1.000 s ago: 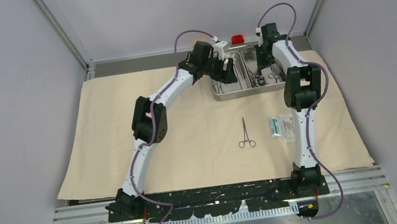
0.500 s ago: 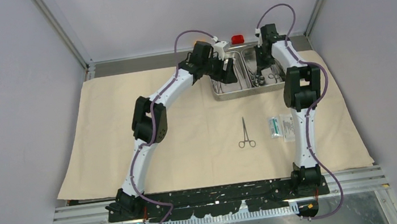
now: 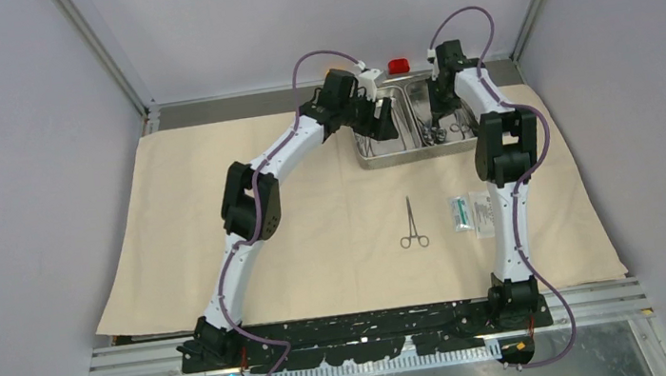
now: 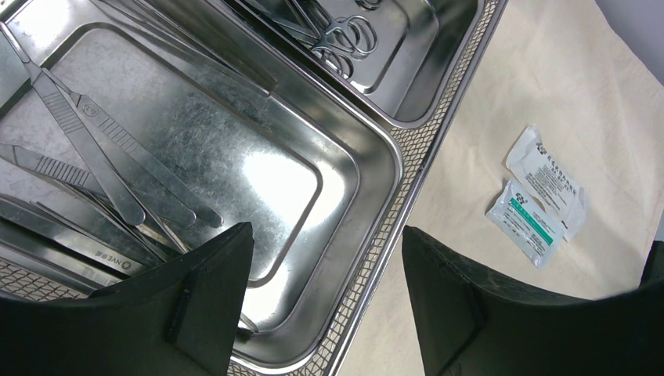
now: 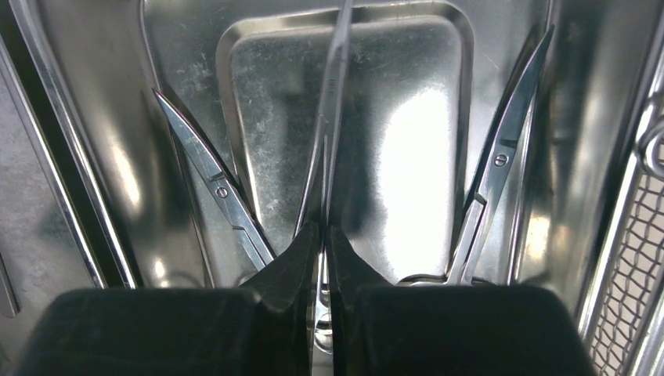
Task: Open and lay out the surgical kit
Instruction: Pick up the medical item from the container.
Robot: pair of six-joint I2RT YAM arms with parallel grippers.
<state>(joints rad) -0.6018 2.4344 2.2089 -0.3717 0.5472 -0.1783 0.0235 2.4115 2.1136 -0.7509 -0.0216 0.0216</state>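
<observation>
The beige cloth (image 3: 217,212) lay spread flat over the table, its left half bare, and nothing there looked at risk. Further right the left gripper (image 4: 325,235) hung over the steel tray (image 3: 402,159) at the far edge of the cloth, its jaws standing well apart and holding nothing, above the near corner of the left compartment where the straight handles (image 4: 102,157) lay fanned and overlapping. Going down there, a finger could have landed on the tray's rim or mesh edge and shoved the whole tray, and closing on overlapped handles would likely have lifted two at once or flicked one out. Nearer the arms, one clamp (image 3: 412,224) was already laid out on the cloth, well apart from the tray. In the right compartment the right gripper (image 5: 323,231) had its fingers drawn almost together, pinched on a slim steel clamp (image 5: 333,117) whose shanks ran up between the tips. That hold looked narrow and smooth, so the clamp might have swivelled or slid out on the lift. Two curved ring-handled instruments (image 5: 211,180) flanked it closely, and their rings by the fingers could have snagged and come up with it. The two packets (image 3: 468,213) lay just beside the right arm, which could have brushed them in swinging back.
</observation>
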